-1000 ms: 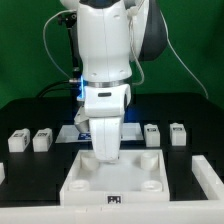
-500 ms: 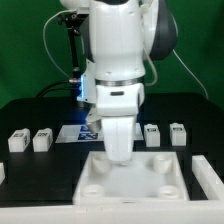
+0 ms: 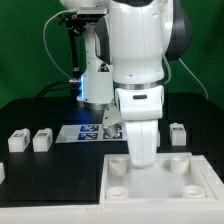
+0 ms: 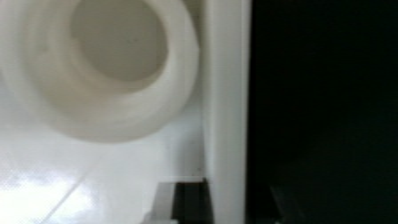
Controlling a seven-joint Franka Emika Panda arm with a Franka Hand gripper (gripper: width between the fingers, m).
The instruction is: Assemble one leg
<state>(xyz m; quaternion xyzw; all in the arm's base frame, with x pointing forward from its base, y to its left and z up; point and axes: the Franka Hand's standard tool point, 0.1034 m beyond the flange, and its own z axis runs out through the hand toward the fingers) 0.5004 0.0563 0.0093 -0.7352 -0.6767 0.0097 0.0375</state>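
My gripper is down on the large white square plate, its fingers hidden behind the arm in the exterior view. In the wrist view my gripper straddles the plate's rim. One dark finger lies inside, by a round corner socket. The other finger is lost in the dark. Two small white legs with tags stand at the exterior view's left. One more leg stands at the right. A fourth is hidden behind the arm.
The marker board lies flat on the black table behind the plate. The plate sits against a white frame that reaches the exterior view's right and lower edges. A black stand with cables rises at the back left.
The arm has moved toward the exterior view's right and nearer the camera. The white plate has slid the same way with it. The legs have not moved.
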